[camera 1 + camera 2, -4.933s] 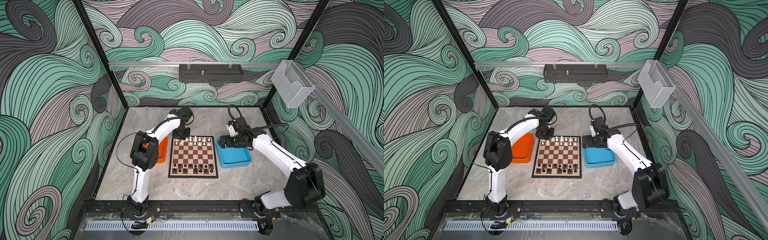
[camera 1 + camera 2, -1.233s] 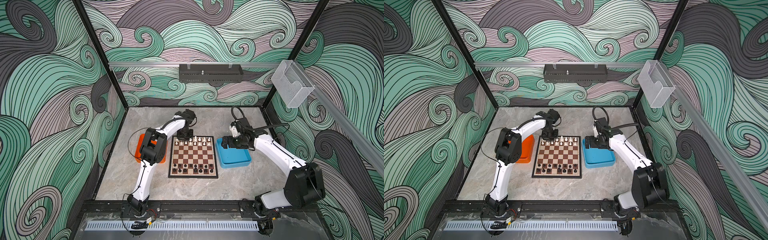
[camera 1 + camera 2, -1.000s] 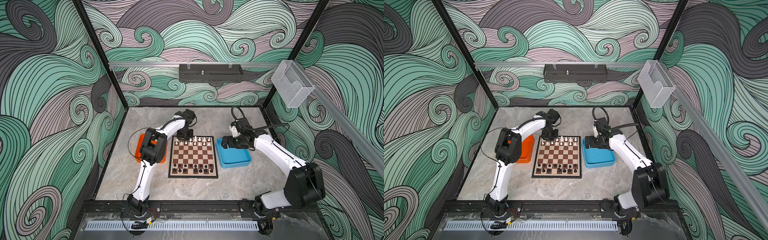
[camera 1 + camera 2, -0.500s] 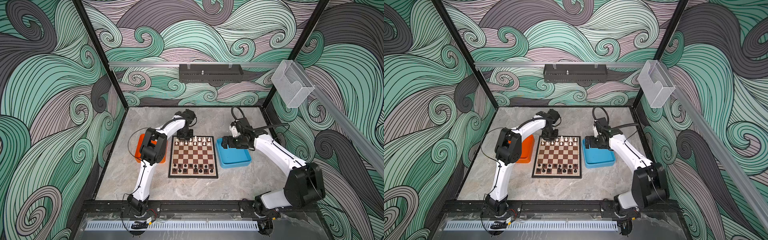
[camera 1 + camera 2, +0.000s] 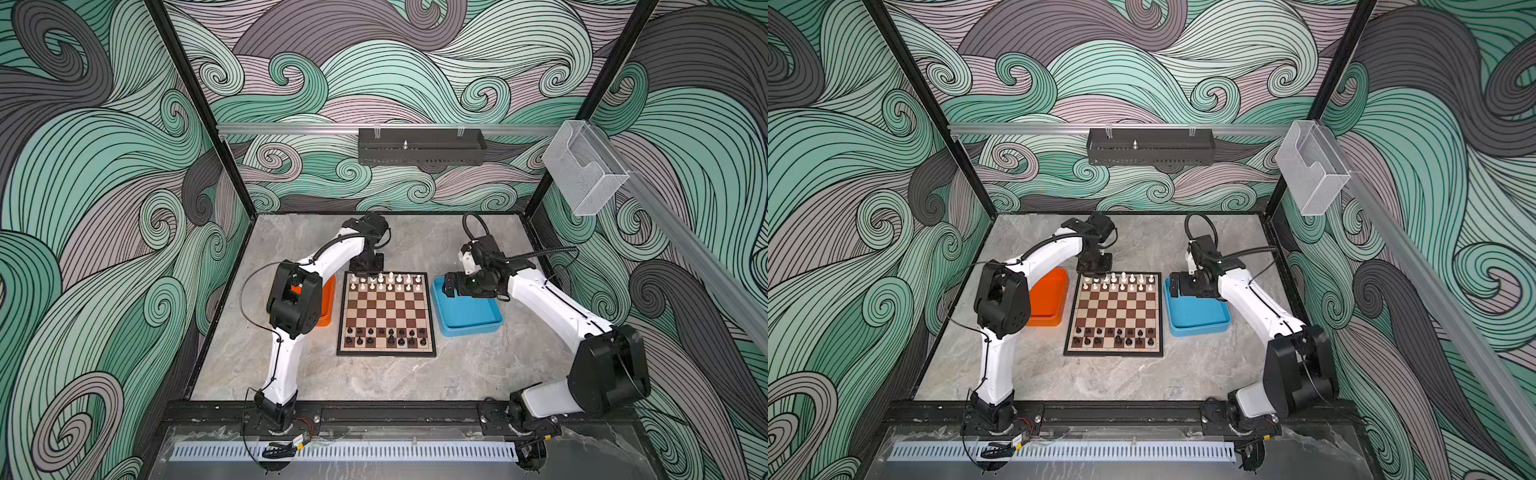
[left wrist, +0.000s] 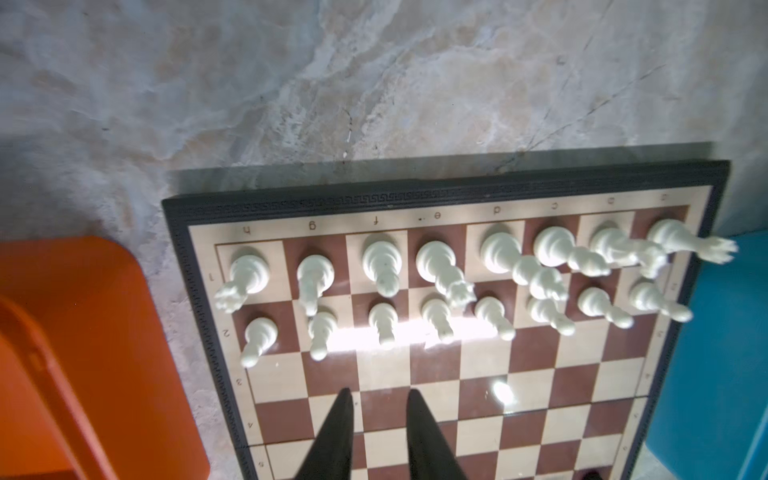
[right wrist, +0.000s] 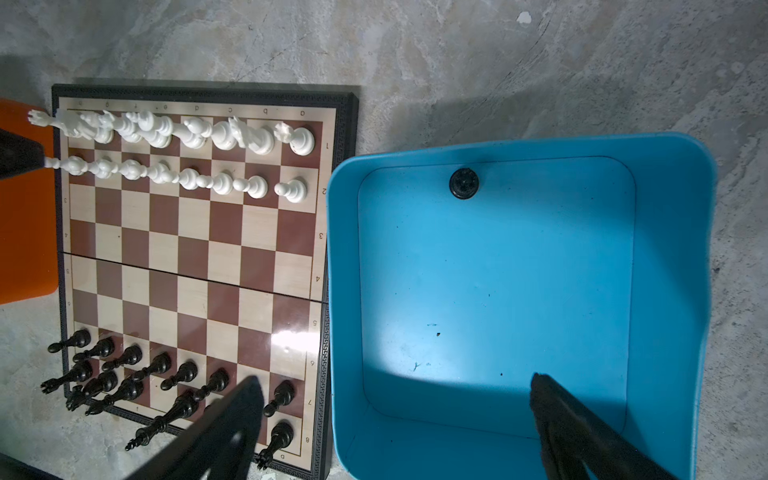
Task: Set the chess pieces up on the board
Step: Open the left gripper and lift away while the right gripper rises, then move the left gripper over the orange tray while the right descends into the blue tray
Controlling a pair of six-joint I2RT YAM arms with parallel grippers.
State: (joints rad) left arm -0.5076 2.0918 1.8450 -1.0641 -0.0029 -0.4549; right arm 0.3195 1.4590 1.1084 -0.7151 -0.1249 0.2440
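1. The board (image 5: pixel 386 316) lies flat in the middle of the grey marbled desk (image 5: pixel 374 382). An orange tray (image 5: pixel 1044 320) sits just beside its black frame on the left and a blue tray (image 5: pixel 469 328) just beside it on the right
2. The white pieces (image 5: pixel 384 282) stand upright on the two far rows, one to a square. The left wrist view shows eight in each row
3. The black pieces (image 5: pixel 386 336) stand upright on the two near rows, well apart from the white ones, with four rows of bare checks between
4. One more black piece (image 7: pixel 464 183) stands alone on the floor of the blue tray. It is close to the tray wall at the white pieces' end and off the board
5. The left claw (image 6: pixel 379 395) hangs above the far left part of the board, close to the white rows. Its two dark tips are parted by a narrow gap with only bare checks showing between them, so it is released and grasps nothing
6. In a top view the left claw (image 5: pixel 368 268) sits over the board's far edge, near the left corner
7. The right claw (image 7: pixel 395 380) hovers above the blue tray with its tips spread wide and nothing between them. In a top view it (image 5: pixel 449 286) is over the tray's far left corner
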